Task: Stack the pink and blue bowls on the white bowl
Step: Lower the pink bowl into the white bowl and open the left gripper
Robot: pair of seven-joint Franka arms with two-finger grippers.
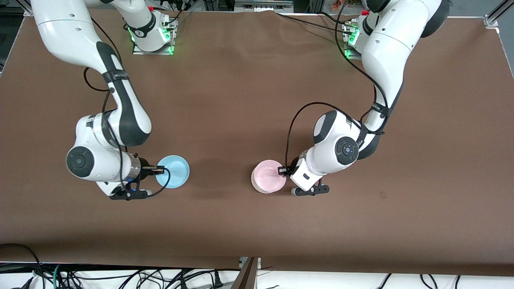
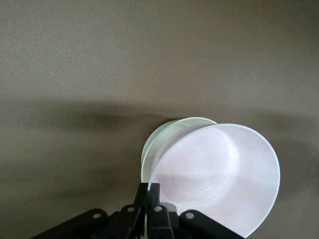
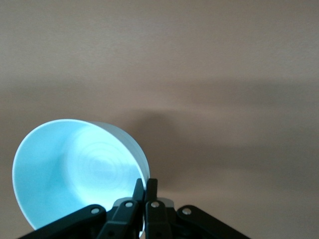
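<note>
My left gripper (image 1: 283, 171) is shut on the rim of the pale pink bowl (image 1: 270, 174). The pink bowl is tilted over the white bowl (image 1: 254, 183), whose rim shows under it. In the left wrist view the fingers (image 2: 148, 191) pinch the pink bowl's (image 2: 219, 174) rim, and the white bowl (image 2: 155, 143) peeks out beneath. I cannot tell if the two touch. My right gripper (image 1: 160, 170) is shut on the rim of the sky-blue bowl (image 1: 173, 171), held tilted over the table toward the right arm's end. The right wrist view shows the blue bowl (image 3: 75, 169) in my right gripper (image 3: 145, 189).
The brown table (image 1: 257, 100) bears nothing else. A stretch of bare table lies between the blue bowl and the pink and white bowls. Cables lie past the table's near edge (image 1: 120, 277).
</note>
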